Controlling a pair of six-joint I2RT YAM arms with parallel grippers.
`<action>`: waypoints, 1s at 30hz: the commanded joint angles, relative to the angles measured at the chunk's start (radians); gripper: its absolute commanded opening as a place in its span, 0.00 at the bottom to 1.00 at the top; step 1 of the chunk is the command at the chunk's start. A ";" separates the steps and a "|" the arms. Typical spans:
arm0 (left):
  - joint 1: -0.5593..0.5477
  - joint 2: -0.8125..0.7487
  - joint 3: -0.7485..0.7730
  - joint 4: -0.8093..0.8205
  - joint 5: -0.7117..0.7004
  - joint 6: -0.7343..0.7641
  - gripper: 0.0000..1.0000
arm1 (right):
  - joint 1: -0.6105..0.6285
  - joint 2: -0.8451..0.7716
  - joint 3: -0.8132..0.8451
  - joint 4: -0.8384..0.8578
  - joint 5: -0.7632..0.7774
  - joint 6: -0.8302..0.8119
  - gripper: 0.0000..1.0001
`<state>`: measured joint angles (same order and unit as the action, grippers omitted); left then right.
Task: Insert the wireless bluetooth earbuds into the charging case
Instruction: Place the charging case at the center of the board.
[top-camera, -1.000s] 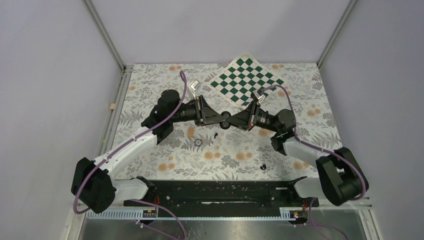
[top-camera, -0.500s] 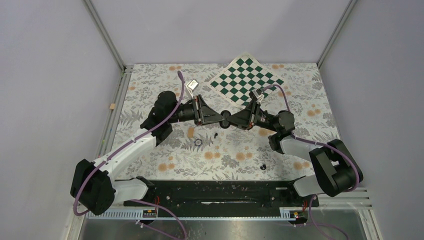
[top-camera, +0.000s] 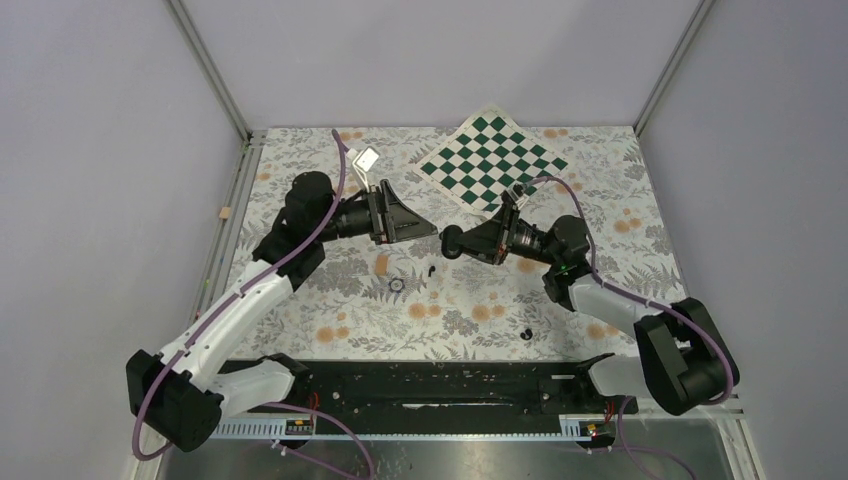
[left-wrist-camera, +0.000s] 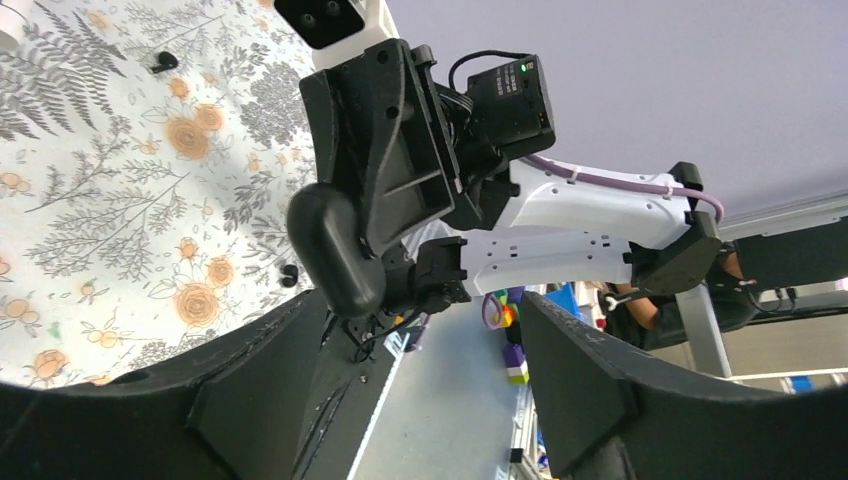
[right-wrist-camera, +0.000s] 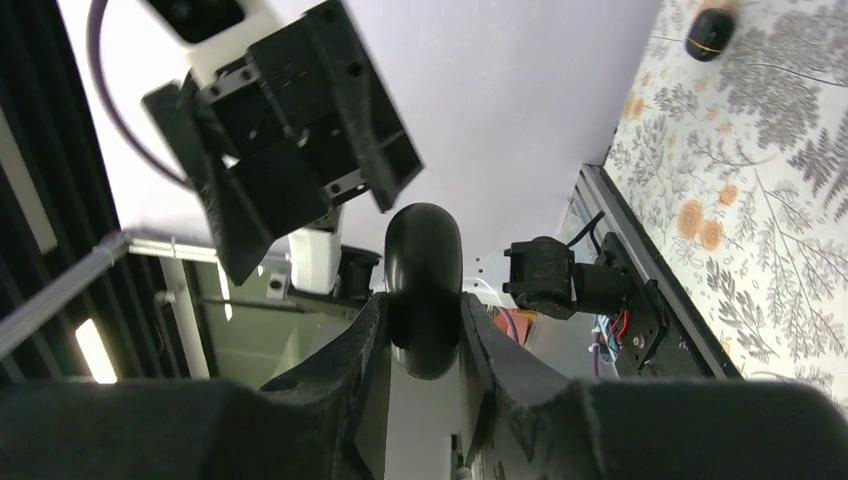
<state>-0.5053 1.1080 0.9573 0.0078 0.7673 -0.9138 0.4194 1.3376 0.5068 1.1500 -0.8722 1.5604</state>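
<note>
While the right gripper (top-camera: 460, 243) clamps the small black rounded pebble-like charging case (right-wrist-camera: 423, 270) between its fingers, the left gripper (top-camera: 430, 230) sits just left, fingers wide (no contact). One tiny glossy black earbud (top-camera: 431, 270) lies on the floral surface (top-camera: 470, 310) below, the other earbud (top-camera: 525, 332) nearer, right.

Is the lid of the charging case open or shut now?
Shut. The charging case, clamped in the right gripper, shows as one smooth black pebble, with no gap or raised lid in either wrist view.
</note>
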 joint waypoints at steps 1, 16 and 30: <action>0.004 -0.031 0.077 -0.168 -0.065 0.165 0.72 | -0.023 -0.088 0.012 -0.310 0.041 -0.122 0.00; 0.001 0.010 0.093 -0.498 -0.400 0.312 0.77 | -0.025 -0.168 0.313 -1.730 0.646 -0.730 0.00; 0.002 0.013 0.058 -0.526 -0.457 0.316 0.77 | 0.010 -0.161 0.119 -1.762 0.833 -0.345 0.00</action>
<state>-0.5053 1.1278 1.0073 -0.5335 0.3386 -0.6193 0.4168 1.2095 0.5880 -0.5495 -0.1448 1.1271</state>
